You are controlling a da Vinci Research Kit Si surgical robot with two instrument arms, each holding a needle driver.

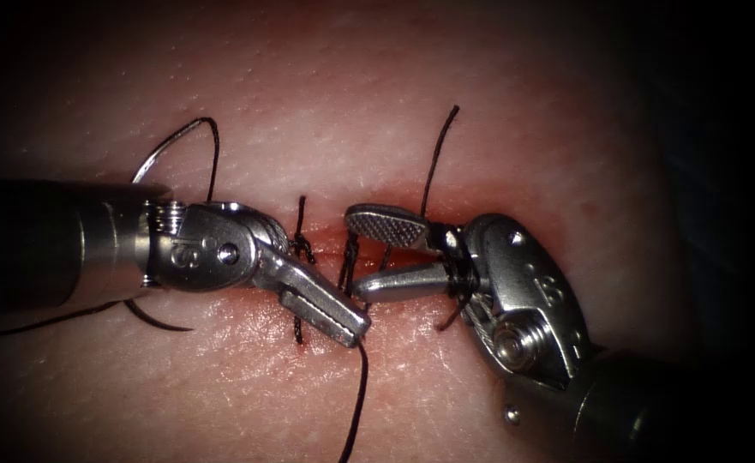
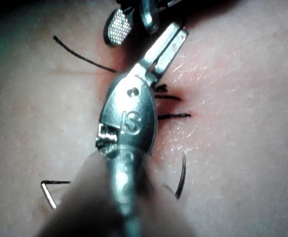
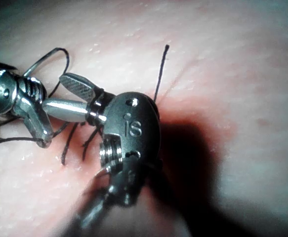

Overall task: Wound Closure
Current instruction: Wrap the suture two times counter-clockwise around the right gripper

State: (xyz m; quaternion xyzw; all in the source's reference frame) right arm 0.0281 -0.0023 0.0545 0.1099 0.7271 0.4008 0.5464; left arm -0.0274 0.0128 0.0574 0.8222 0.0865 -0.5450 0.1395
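Endoscope view: two needle drivers are meeting over the cut (image 1: 334, 244) in the tissue (image 1: 497, 94) during bench suturing practice. Nearest the camera, a strand of thread (image 1: 356, 411) is running from the left tool's jaw tips toward the near edge of the tissue. The left tool (image 1: 356, 330), reaching in across the cut, is lying with its jaws pressed together, and the strand is leaving from their tips; whether they are actually pinching it cannot be made out. The right tool (image 1: 368, 257), just right of the tied stitches, is standing with its jaws spread, one ridged jaw raised above the cut and the other lying level beside it, holding nothing; thread is wrapping around its wrist behind the jaws. On the cut itself, dark knotted stitches (image 1: 302, 249) are sitting between the two tools, ringed by red fluid (image 1: 394, 257). Beyond the cut, a cut end of thread (image 1: 441, 146) is rising from near the right tool. Farther off and to the left of the cut, the curved needle (image 1: 167, 150) is lying free on the tissue, held by neither tool and not in the tissue, its thread arching over behind the left tool's wrist.
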